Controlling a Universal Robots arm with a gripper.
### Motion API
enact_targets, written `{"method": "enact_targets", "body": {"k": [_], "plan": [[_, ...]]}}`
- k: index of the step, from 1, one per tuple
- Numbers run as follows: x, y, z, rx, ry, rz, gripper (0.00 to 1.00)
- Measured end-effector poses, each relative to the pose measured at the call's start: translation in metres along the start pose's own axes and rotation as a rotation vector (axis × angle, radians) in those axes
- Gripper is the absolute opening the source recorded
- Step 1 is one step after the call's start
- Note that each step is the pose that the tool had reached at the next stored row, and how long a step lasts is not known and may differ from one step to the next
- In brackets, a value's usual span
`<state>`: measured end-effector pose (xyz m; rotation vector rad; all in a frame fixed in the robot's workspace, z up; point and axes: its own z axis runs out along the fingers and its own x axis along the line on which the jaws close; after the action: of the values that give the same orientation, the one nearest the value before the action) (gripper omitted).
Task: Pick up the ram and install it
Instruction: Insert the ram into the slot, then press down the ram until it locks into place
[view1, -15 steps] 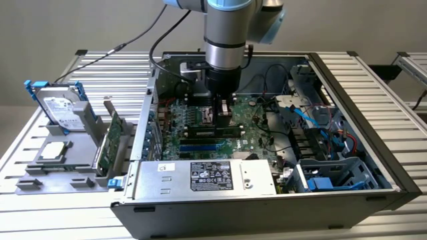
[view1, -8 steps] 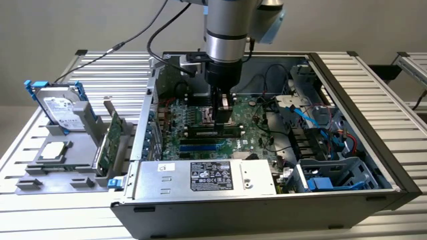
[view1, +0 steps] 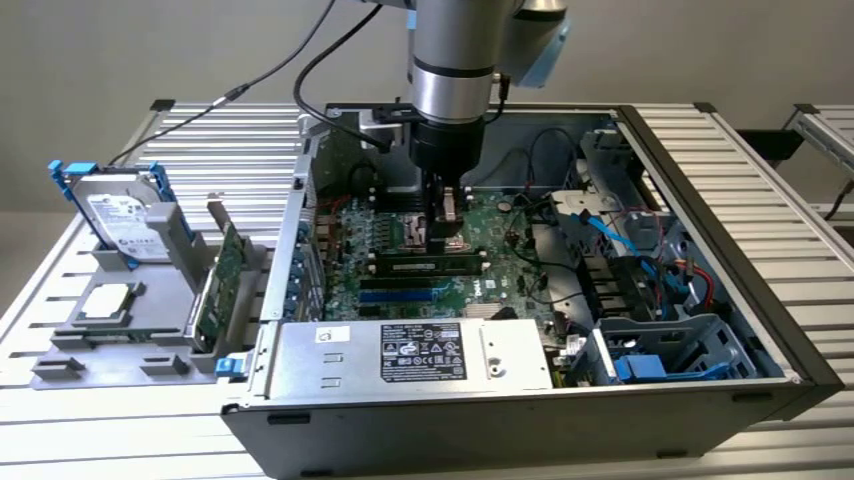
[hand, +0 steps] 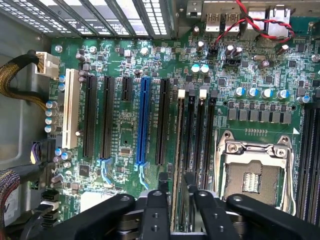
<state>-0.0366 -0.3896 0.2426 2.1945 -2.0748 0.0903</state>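
Open computer case (view1: 747, 330) on slatted table (view1: 80, 440); holder tray (view1: 120, 355) at exterior view's left, hard drive (view1: 118, 215) upright in it, expansion card (view1: 220, 285) beside case wall; gripper (view1: 447, 235) over motherboard (view1: 400, 255) inside.

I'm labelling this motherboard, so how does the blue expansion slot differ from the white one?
The blue slot is longer than the white slot. The white slot ends the row beside the case wall; the blue slot lies between black slots. Both are empty and parallel.

Ram (view1: 430, 266), long thin green stick with black chips, seated level in a motherboard slot, inside the open case
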Motion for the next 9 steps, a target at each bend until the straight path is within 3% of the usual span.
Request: {"method": "enact_targets", "body": {"k": [3,9], "plan": [[0.0,0.0,0.0,0.0,0.0,0.0,0.11],[0.0,0.0,0.0,0.0,0.0,0.0,0.11]]}}
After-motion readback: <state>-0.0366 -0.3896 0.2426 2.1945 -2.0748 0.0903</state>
